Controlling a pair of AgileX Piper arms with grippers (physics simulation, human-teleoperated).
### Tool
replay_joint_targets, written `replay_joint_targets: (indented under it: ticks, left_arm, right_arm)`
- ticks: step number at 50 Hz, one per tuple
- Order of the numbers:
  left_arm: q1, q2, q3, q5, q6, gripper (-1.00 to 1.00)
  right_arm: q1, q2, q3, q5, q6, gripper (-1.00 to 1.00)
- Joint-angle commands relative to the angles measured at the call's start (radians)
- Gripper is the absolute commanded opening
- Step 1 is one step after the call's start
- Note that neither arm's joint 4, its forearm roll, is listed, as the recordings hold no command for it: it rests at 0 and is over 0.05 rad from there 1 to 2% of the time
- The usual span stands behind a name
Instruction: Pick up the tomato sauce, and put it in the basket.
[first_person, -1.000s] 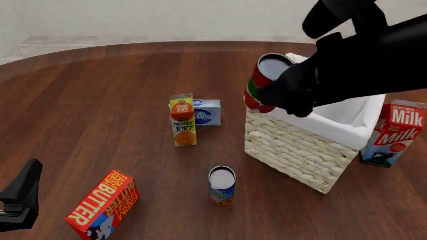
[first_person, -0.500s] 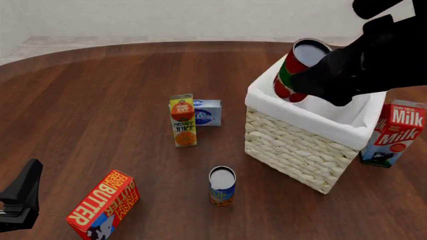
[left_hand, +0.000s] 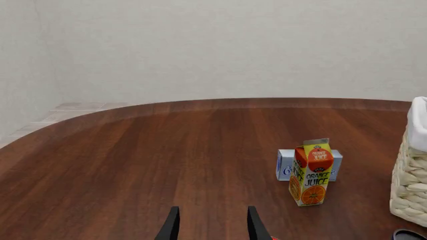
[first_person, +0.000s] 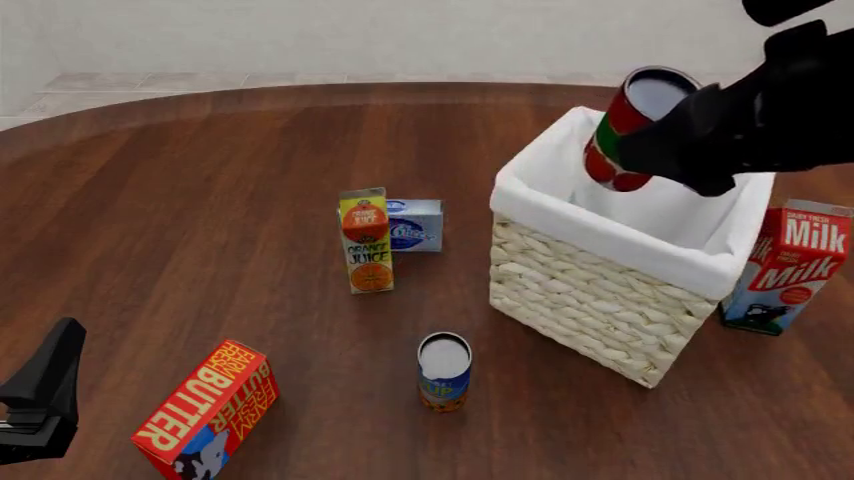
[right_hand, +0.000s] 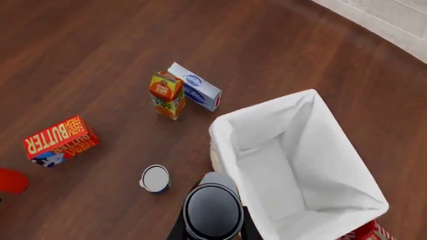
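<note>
While our right arm reaches in from the 2 o'clock corner of the front view, its black right gripper is clenched around the tomato sauce, a small cylindrical can with a red label, green band and silver-white top. We hold the can tilted, top leaning toward 1 o'clock, in the air above the open mouth of the large square pale wicker basket with its white cloth lining. In the right wrist view the can's top sits between the fingers, just beside the basket's near rim.

Our left gripper rests low at 8 o'clock of the table, its two dark fingers parted with nothing between them.

Since a second ago, we have carried the can from outside the basket's 10 o'clock corner to over its interior, toward 2 o'clock.

On the brown wooden table, the orange juice carton, blue-and-white box, blue-and-orange can, red butter box and milk carton have not moved.
</note>
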Motion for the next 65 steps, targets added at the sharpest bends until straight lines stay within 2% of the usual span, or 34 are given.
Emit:
replay_joint_targets:
  ticks: [1, 12, 65]
  left_arm:
    - [0.0, 0.0, 0.0, 0.0, 0.0, 1.0]
    - [0.0, 0.0, 0.0, 0.0, 0.0, 1.0]
    - [0.0, 0.0, 0.0, 0.0, 0.0, 1.0]
  right_arm:
    - [-0.046, 0.009, -0.004, -0.013, 0.004, -1.0]
    - [-0.08, 0.042, -0.007, -0.04, -0.008, -1.0]
    - [-0.197, 0.213, -0.008, -0.19, 0.009, -1.0]
